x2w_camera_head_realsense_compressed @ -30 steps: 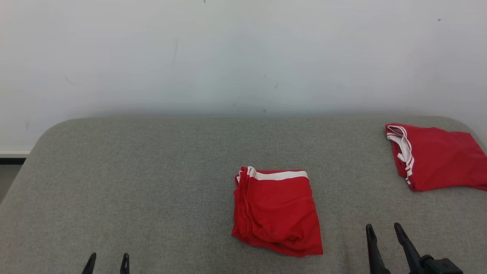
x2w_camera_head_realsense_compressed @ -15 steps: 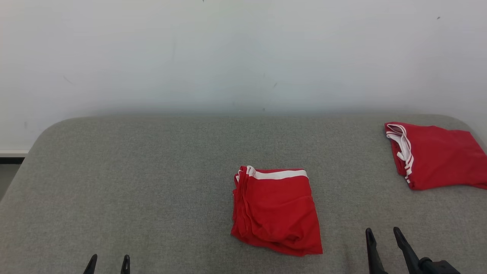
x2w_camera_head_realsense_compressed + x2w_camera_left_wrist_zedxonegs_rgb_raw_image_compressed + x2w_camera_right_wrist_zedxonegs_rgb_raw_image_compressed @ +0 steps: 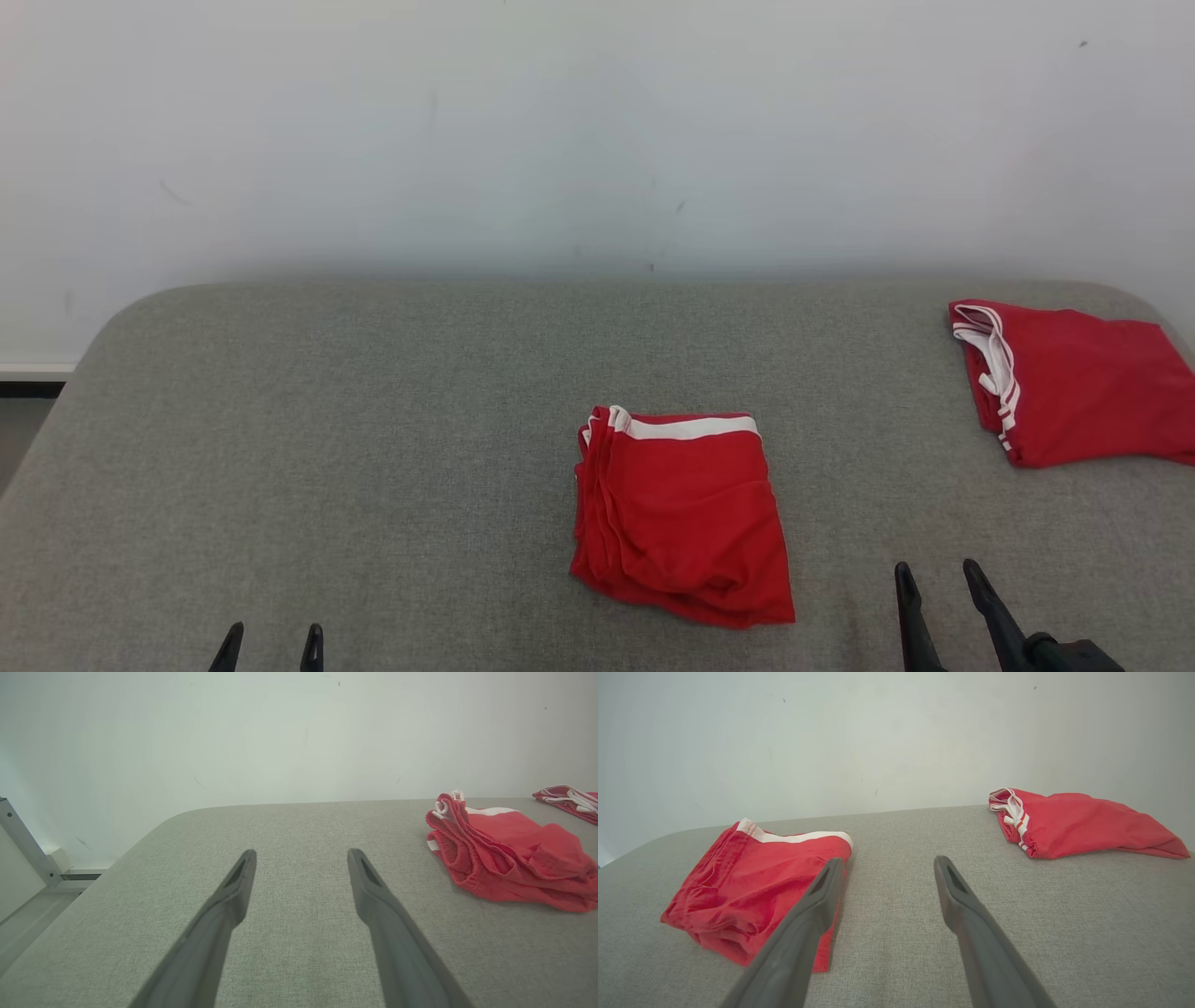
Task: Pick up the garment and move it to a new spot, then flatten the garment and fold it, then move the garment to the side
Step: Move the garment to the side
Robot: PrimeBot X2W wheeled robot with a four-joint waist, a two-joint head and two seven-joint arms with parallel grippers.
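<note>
Two garments lay on the padded surface (image 3: 373, 467), a broad slab covered in coarse grey woven cloth with rounded far corners, set against a plain white wall (image 3: 560, 140) flecked with a few small dark marks. The folded garment (image 3: 680, 518) sat just right of centre in the lower half of the head view, a thick, roughly square stack of thin red fabric. A white band ran along its far edge, the layered folds showed down its left side, and soft wrinkles crossed its top. The second garment (image 3: 1074, 383), of the same red with white trim and cord at its left end, lay flatter and looser at the right edge of that view, well apart from the first. There were two grippers, each with two long, dark, tapering fingers slotted near the tips. The left gripper (image 3: 274, 633) showed at the lower left, its jaws spread wide over bare grey cloth, gripping nothing. The right gripper (image 3: 935, 567) stood at the lower right, jaws equally wide and empty, near the folded garment's right side without touching it.
</note>
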